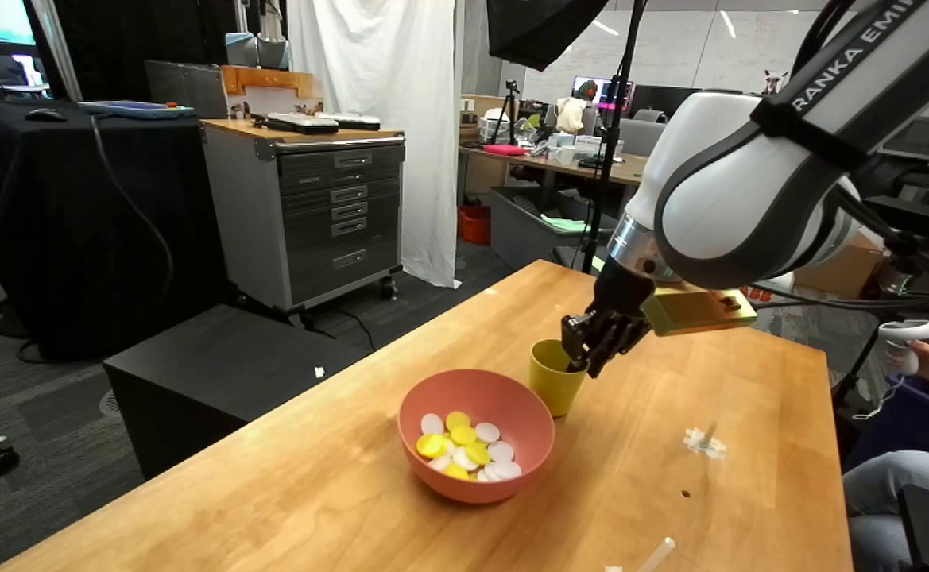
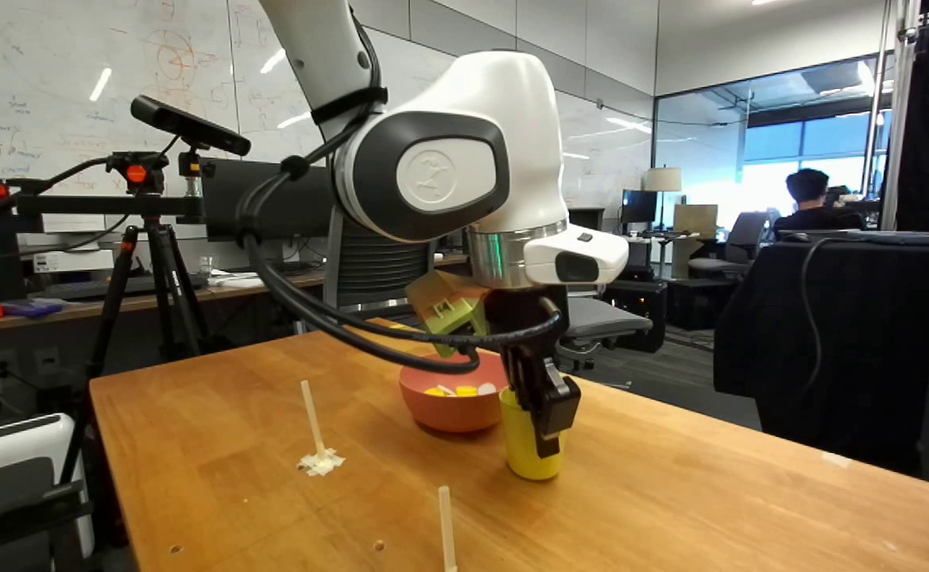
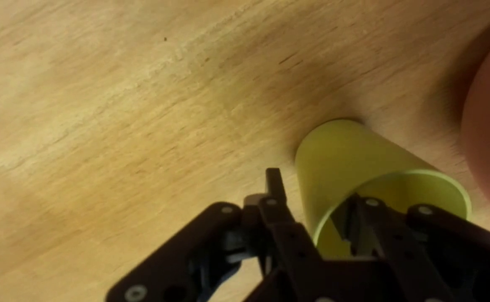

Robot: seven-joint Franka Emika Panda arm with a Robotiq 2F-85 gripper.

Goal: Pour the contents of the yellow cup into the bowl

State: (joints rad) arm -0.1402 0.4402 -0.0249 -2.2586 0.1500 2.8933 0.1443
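Observation:
The yellow cup (image 1: 553,393) stands upright on the table, close beside the salmon-pink bowl (image 1: 488,391). It also shows in an exterior view (image 2: 522,445) and in the wrist view (image 3: 341,153). My gripper (image 3: 309,188) is at the cup's rim, with one finger inside the cup and the other outside. The fingers are apart with the cup's wall between them, and a gap shows at the outer finger. The yellow and white pieces (image 1: 464,446) lie in the bowl. No pieces show in the visible part of the cup's inside; its bottom is partly hidden by the finger.
A thin pale peg (image 2: 313,417) stands in a patch of tape on the table, and a second peg (image 2: 447,528) stands nearer that camera. Black cables (image 2: 353,334) hang from the arm over the bowl's side. The table's edge (image 1: 369,357) lies behind the bowl.

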